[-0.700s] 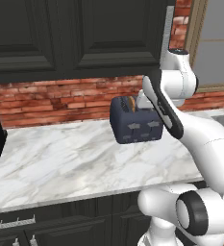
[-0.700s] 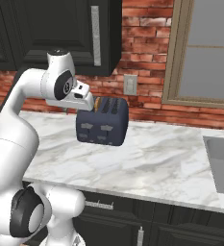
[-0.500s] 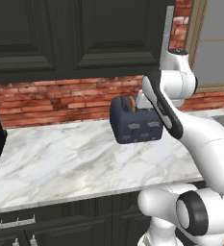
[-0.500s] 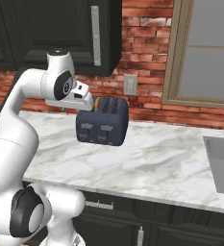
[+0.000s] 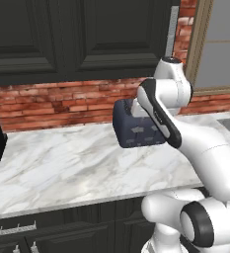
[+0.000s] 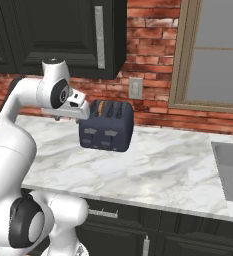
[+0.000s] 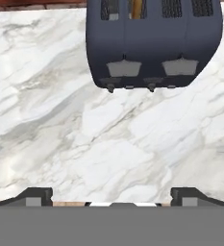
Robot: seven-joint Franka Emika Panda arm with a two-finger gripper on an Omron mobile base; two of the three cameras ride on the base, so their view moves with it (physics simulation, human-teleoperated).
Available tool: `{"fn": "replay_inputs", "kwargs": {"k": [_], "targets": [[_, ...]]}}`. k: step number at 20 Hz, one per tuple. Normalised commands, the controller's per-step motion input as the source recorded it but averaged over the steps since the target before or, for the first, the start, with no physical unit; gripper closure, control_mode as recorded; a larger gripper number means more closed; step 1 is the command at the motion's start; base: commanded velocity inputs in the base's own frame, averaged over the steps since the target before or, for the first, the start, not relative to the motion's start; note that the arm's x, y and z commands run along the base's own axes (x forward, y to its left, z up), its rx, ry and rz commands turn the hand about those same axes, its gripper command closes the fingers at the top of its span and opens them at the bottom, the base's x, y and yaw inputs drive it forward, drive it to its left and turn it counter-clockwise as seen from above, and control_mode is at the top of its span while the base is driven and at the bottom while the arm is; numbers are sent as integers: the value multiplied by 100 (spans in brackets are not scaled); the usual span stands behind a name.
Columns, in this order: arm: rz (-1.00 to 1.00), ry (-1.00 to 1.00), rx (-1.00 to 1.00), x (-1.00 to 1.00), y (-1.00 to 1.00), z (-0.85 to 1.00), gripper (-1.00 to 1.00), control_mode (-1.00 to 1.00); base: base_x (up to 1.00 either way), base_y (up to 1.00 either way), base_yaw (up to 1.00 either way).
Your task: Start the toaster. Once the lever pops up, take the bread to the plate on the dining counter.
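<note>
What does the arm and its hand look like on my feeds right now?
The arm is glossy white with rounded, tube-like links and dark grey to black rings at the joints, plus a black stripe along the link in front of the toaster. No cables are visible. The hand ends in two small dark finger tips with lighter grey pads.

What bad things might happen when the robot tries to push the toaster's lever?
1. The gripper is open and apart from the toaster, so it may miss the small grey levers on the front and press the wrong one.
2. The bread sits in just one slot; starting the other side would leave it untoasted.
3. A hard push might slide the toaster back on the smooth marble counter.
</note>
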Motion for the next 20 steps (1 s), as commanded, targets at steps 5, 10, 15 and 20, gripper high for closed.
{"fn": "replay_inputs", "kwargs": {"k": [5,10,15,20], "targets": [[2,0,0,0,25,-32,-100,-100,0,0,0],[1,0,0,8,24,-30,-100,-100,0,0,0],[0,0,0,9,33,-27,-100,-100,0,0,0],[0,0,0,13,15,-15,-100,-100,0,0,0]]}}
